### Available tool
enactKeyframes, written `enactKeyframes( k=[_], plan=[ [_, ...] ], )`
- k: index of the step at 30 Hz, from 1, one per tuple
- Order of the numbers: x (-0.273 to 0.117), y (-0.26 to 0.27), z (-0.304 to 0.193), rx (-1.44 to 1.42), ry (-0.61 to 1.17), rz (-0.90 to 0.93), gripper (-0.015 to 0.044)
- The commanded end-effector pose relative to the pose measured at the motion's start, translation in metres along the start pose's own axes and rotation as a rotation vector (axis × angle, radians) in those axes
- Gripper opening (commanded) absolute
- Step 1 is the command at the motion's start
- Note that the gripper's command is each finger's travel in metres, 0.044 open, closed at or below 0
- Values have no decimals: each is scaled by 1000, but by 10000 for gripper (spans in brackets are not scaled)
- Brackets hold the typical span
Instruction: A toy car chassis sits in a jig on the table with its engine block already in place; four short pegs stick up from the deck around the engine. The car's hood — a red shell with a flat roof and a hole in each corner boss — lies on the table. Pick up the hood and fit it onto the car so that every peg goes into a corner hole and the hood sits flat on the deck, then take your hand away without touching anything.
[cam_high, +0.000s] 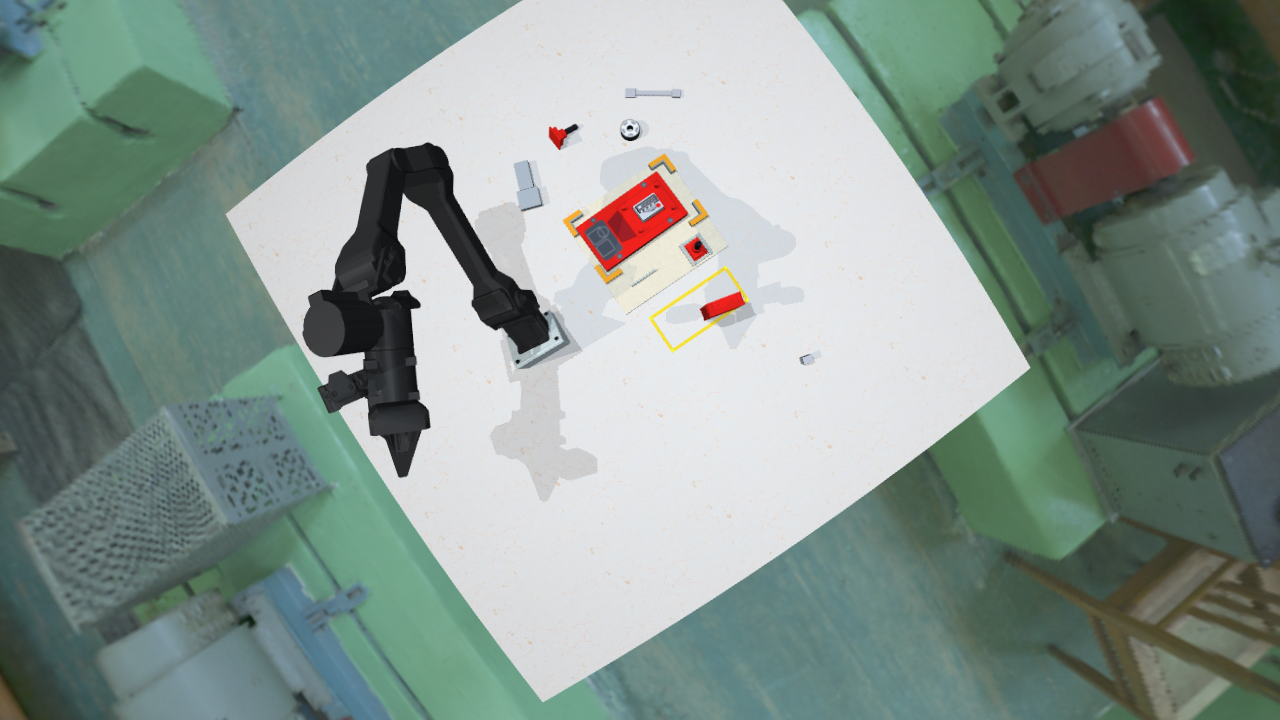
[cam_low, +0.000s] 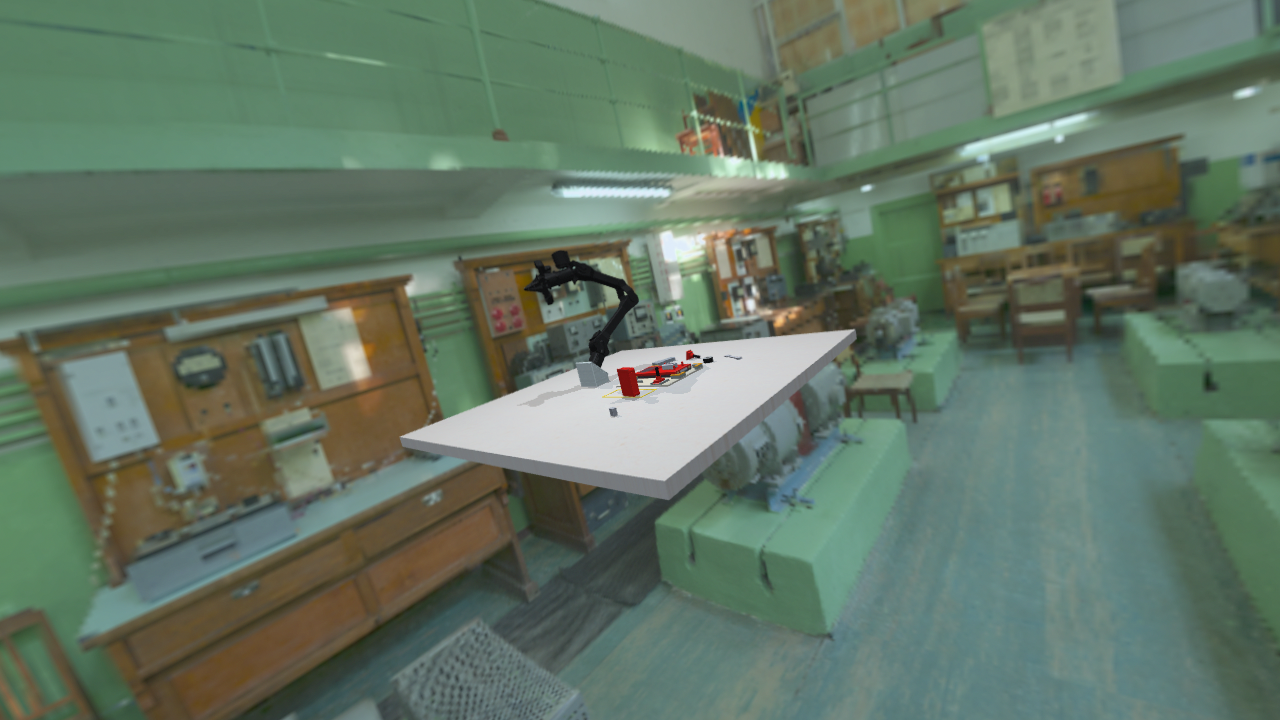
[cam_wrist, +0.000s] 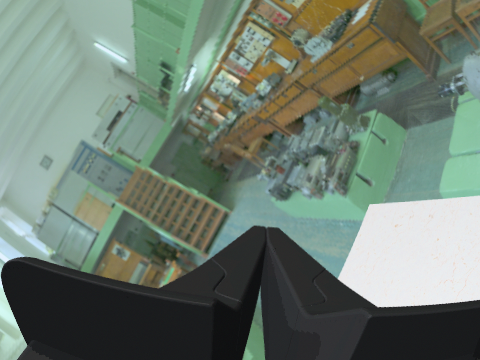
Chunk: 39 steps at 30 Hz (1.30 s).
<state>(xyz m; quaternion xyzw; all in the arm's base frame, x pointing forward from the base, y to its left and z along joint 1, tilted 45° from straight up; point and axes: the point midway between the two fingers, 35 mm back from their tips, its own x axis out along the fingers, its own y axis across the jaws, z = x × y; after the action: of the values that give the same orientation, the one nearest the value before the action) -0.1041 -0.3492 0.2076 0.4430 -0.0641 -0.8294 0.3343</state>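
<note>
- Claw (cam_high: 402, 470) (cam_low: 527, 288) (cam_wrist: 264, 239) up high, near the bench's (cam_high: 626, 537) (cam_low: 581, 447) (cam_wrist: 425, 245) left-to-bottom edge as seen from above, and it's clenched, fingertips together, with nothing in its grip!
- And the hood (cam_high: 723, 305) (cam_low: 628, 382)? Well apart from the claw, over toward the bench's right corner and far lower, standing upright on the surface.
- It's at the end of the yellow outline (cam_high: 662, 334) nearer that right corner, beside the jig (cam_high: 644, 284).
- Now the car (cam_high: 633, 223), sitting in the jig between the hood and the bench's top-left edge, engine (cam_high: 647, 207) in place, hood off the deck!
- Out nearer the right corner, a small grey block (cam_high: 807, 359) (cam_low: 613, 411); up by the top, wheel (cam_high: 630, 127) and rod (cam_high: 653, 93).
- From the wrist, just a corner of bench at lower right, and the hood's out of sight!
</note>
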Motion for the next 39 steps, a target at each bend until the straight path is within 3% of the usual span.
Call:
enactKeyframes(
  k=[1,9,23,32,39],
  plan=[
    [7,18,-26,-132,96,13,0],
    [20,65,-126,-579,411,79,0],
    [4,90,-269,-1137,784,222,0],
    [-34,78,-391,-1629,1128,416,0],
    [-62,52,-458,-1888,1354,551,0]
  ],
)
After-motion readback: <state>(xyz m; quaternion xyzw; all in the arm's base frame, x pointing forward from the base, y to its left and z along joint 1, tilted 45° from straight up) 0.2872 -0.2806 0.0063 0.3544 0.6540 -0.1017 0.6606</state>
